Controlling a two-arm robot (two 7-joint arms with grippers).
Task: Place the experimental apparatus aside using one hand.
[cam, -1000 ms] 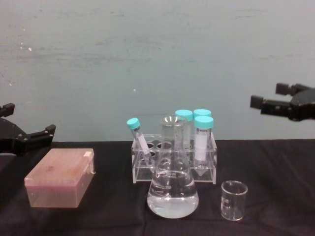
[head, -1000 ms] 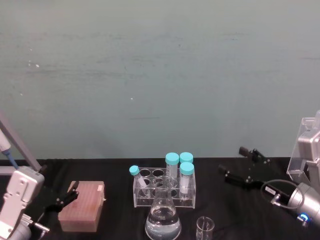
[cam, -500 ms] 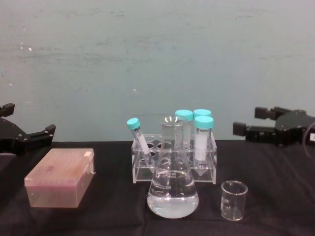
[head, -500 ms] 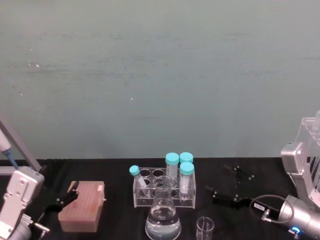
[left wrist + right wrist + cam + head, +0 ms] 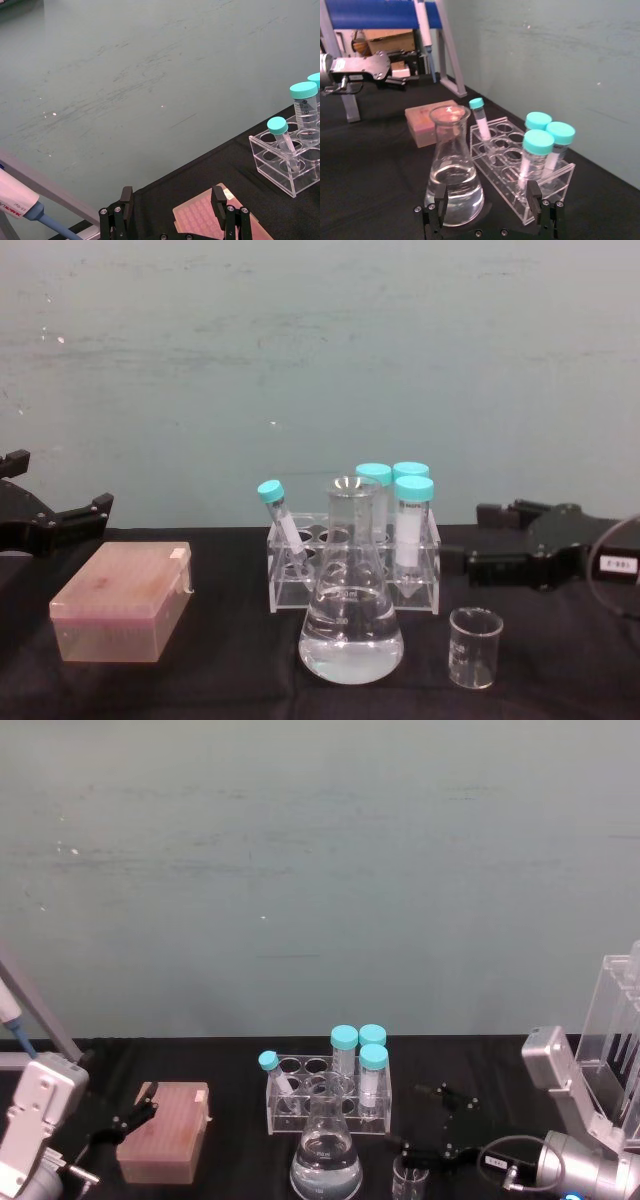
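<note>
Reaching in low from the right, the right end effector [image 5: 468, 537] is held released, fingers spread with nothing between them, just right of the rack [image 5: 290, 585] and just beyond the beaker [image 5: 473, 645]. In its wrist view the flask [image 5: 452, 185] and the capped tubes [image 5: 538, 150] are framed between the open fingers, so it is judged to be lined up for a first grasp; which piece is meant cannot be told. All the glassware is grouped mid-desk: the flask, part-filled with clear liquid, nearest, the rack behind it, the beaker to the flask's right. A pink box [image 5: 120, 600] is set on the black desk [image 5: 220, 680] at the left, and the left end effector [image 5: 60, 485] is parked above it, also released. Graduation marks and "ml" can be made out on the flask; the white label [image 5: 620, 563] on the right end effector and the tube labels cannot be read.
</note>
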